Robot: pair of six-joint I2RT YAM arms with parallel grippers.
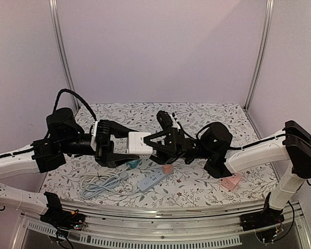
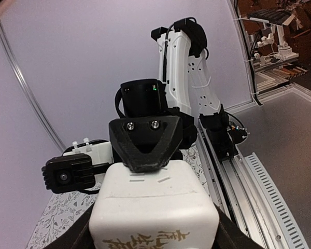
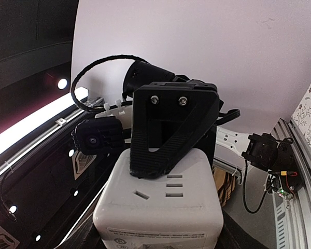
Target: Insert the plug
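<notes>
While white plug cube [image 1: 140, 143] hangs over tabletop [image 1: 207, 111] | left fingers [image 3: 166, 129] grip one end | right fingers [image 2: 145, 145] grip other

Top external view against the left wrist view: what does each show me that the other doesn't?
Only the top external: the things lying under the arms, namely a white power strip, a coiled grey cable and a pink adapter.
Only the left wrist: the printed lettering on the cube's near face and the small slots in its upper face.
Both: the white socket cube held up in the air, with the left gripper and the right gripper each closed on it.
</notes>
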